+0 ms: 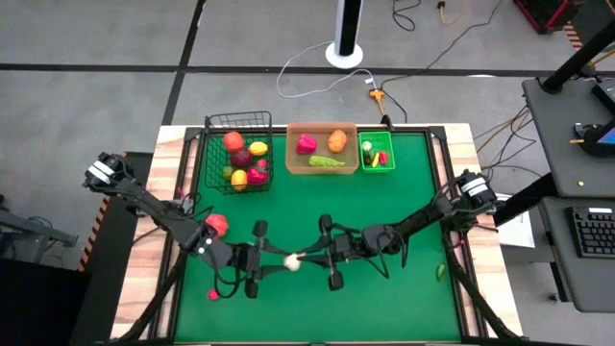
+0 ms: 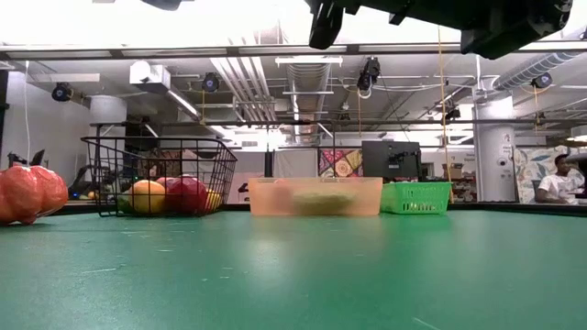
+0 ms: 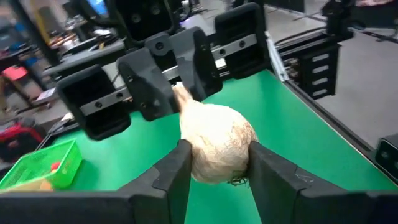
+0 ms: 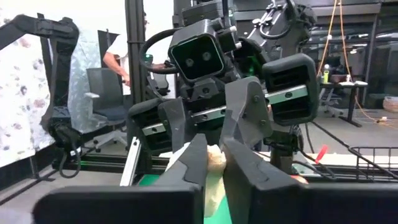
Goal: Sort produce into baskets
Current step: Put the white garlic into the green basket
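Observation:
A pale, garlic-like bulb (image 1: 290, 260) with a thin stem hangs above the middle of the green table, between my two grippers. My left gripper (image 1: 277, 260) comes from the left and is opening around its round body. My right gripper (image 1: 306, 257) comes from the right and is shut on its stem end. The black wire basket (image 1: 237, 152), the tan tray (image 1: 322, 149) and the green bin (image 1: 377, 152) stand along the far edge, each with produce inside. My left gripper has the bulb's round body (image 3: 217, 146) between its two fingers (image 3: 177, 171), one on each side. The fingers come about level from the table's left. The bulb is lifted clear, stem pointing away toward the other gripper. My right gripper pinches the bulb's thin stem end (image 3: 182, 94) between its two fingers (image 4: 242, 165). It comes from the table's right, facing my left gripper. The pale piece (image 4: 214, 155) shows in the narrow gap between the fingers.
A red-orange piece (image 1: 216, 225) lies on the table near the left arm, and a small red piece (image 1: 212, 294) lies near the front left. A small green piece (image 1: 441, 272) lies beside the table's right edge. People sit in the room beyond.

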Controlling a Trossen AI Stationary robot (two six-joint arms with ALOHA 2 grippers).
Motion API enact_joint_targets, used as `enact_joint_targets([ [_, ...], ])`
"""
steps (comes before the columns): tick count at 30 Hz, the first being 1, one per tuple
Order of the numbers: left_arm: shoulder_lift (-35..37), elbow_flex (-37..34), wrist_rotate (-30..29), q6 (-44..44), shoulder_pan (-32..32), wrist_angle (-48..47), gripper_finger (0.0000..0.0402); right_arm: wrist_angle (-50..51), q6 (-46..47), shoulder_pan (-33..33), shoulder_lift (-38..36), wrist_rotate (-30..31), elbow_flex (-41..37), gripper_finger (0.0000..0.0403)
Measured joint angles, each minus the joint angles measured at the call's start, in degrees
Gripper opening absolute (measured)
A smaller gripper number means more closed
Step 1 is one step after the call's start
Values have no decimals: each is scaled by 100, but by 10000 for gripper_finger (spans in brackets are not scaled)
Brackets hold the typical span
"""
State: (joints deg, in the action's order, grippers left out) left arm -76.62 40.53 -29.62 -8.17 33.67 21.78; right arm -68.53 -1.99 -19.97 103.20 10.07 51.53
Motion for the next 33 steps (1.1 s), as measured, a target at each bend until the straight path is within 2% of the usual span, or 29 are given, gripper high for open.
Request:
enact_joint_targets([
  [3,0,0,-274,129,4,-25,146,-2,-11,9,-3,32,0,21],
  [11,2,0,-412,595,-4,-262,207,355,38,35,-126,44,0,27],
  [15,7,6,-523,844,-15,-606,231,1372,421,160,-521,39,2,27],
  [21,7,7,-511,1091,-15,-882,244,3737,1006,486,-1465,76,14,27],
  [24,7,7,-494,1174,-15,-977,244,5547,1279,702,-2048,858,159,28],
  [27,7,7,-521,1223,-20,-988,245,7820,1849,1078,-2572,2257,474,28],
  [30,7,7,-729,1226,-20,-979,245,9828,3359,1692,-2931,3878,744,28],
  [31,7,7,-814,1225,-20,-974,245,10354,3895,1955,-3020,4166,799,28],
  [33,7,7,-973,1225,-20,-958,245,10894,4384,2598,-3193,4084,852,28],
])
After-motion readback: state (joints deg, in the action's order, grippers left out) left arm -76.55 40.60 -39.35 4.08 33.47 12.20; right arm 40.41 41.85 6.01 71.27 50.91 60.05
